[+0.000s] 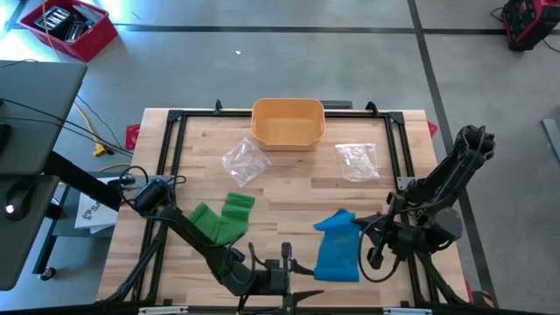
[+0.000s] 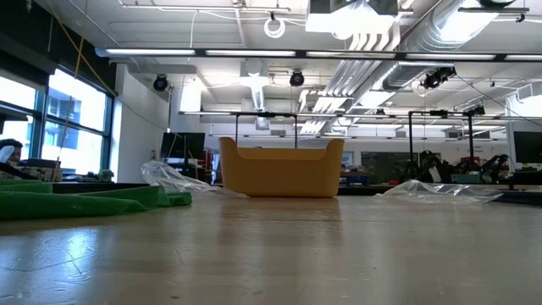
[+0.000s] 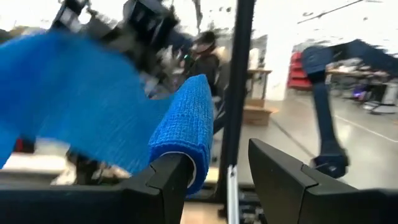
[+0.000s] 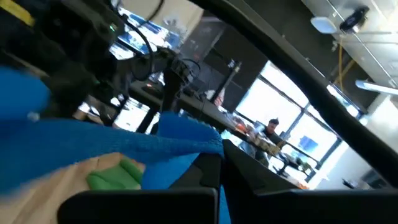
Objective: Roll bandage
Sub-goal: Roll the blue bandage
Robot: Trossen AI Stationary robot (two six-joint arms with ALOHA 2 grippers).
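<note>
a wooden table (image 1: 289, 188) on a black frame is seen from above on a grey workshop floor. listed on it: an orange bin (image 1: 288, 122) at the far edge, two clear plastic bags (image 1: 244, 161), a green bandage (image 1: 222, 219) on the left, and a blue bandage (image 1: 338, 247) near the front edge, partly unrolled. the left gripper (image 1: 293, 272) is placed at the front edge, just beside the blue bandage's lower corner; the right gripper (image 1: 378, 248) is set against its right side.

in the low view, the bin, the bags and the green bandage are recorded against a bright hall; no gripper is shown.

in the left wrist view, a rolled end of the blue bandage is seen resting against one finger, with the fingers (image 3: 168, 180) parted and nothing clamped between them.

in the right wrist view, blue fabric is draped across the fingers; they are closed on it.

the step is judged to be the start of rolling. the loose end should next be pinched and turned while the strip is held taut.
</note>
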